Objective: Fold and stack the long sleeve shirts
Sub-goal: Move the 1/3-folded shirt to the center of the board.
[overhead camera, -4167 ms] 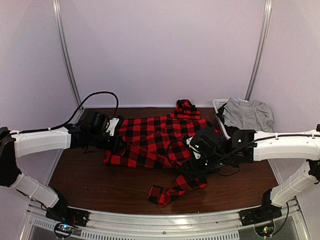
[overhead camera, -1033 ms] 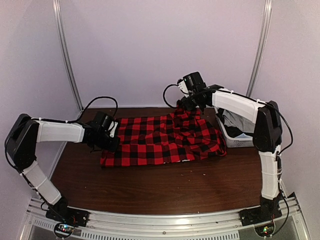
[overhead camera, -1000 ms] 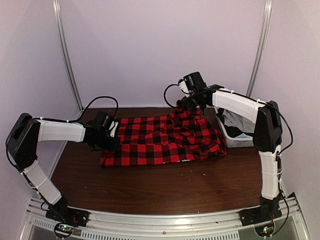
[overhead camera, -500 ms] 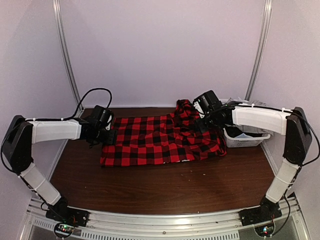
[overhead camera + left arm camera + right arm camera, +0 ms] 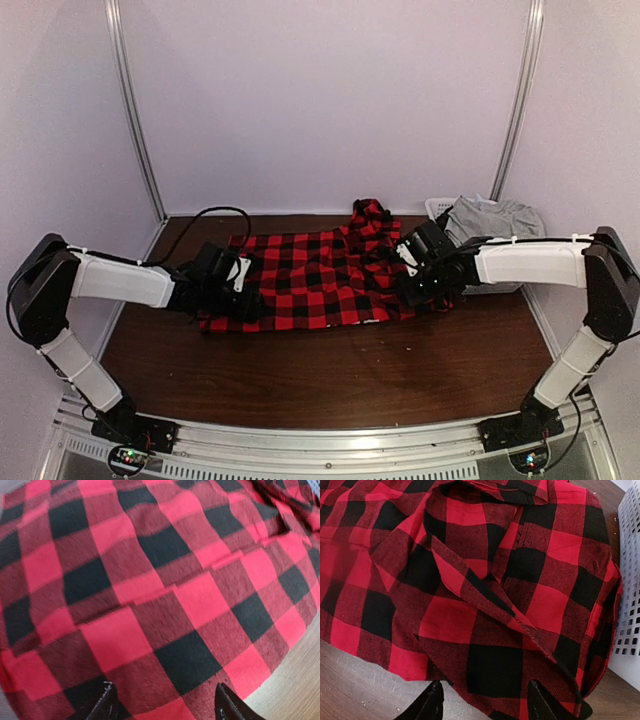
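The left gripper (image 5: 165, 706) and right gripper (image 5: 485, 703) are both spread wide and empty at the near hem of the flannel shirt (image 5: 310, 278), left over its 9 o'clock corner, right over its 3 o'clock end. The shirt lies mid-way back on the table (image 5: 300, 380), long axis 9 to 3 o'clock, with cloth running toward 12 o'clock from each claw. Its far right part bunches beside the white basket (image 5: 630, 580).

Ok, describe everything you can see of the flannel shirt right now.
The flannel shirt is red-and-black buffalo check, woven cloth, lying partly folded into a rough rectangle on the brown table. Folded layers with a seamed edge pile up at its right end, beside the white mesh basket; one bunch pokes toward the back. The left gripper and right gripper hang open over its near edge.
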Controlling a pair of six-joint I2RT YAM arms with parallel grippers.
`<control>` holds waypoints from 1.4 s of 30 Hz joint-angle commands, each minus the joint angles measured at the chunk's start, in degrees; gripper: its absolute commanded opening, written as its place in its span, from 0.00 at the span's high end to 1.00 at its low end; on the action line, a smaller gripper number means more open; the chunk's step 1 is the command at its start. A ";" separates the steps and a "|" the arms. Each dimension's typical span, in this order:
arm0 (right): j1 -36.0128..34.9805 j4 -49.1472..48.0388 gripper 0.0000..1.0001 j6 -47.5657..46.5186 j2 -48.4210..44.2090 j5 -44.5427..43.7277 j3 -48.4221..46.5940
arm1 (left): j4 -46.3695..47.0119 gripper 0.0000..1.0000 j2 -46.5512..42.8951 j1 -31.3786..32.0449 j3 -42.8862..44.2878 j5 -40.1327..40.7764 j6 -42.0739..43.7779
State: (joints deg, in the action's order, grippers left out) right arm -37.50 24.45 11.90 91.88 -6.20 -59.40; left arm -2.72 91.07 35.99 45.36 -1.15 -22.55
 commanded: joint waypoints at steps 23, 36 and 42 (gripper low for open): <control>-3.97 -2.26 0.46 12.82 -1.96 9.82 19.42 | -5.44 0.32 -8.11 1.71 -16.02 2.79 -13.02; -12.35 6.55 0.44 25.94 -16.07 8.55 25.43 | -17.08 0.33 -21.97 8.52 -20.52 4.83 -20.58; -12.37 12.63 0.39 26.56 -20.79 -0.77 18.30 | -18.41 0.33 -30.28 8.81 -19.25 7.91 -22.82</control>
State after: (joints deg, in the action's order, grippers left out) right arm -49.65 31.11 36.69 73.71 -0.10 -35.75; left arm -18.92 64.58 44.64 24.53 3.14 -42.94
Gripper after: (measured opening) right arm 0.592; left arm 0.671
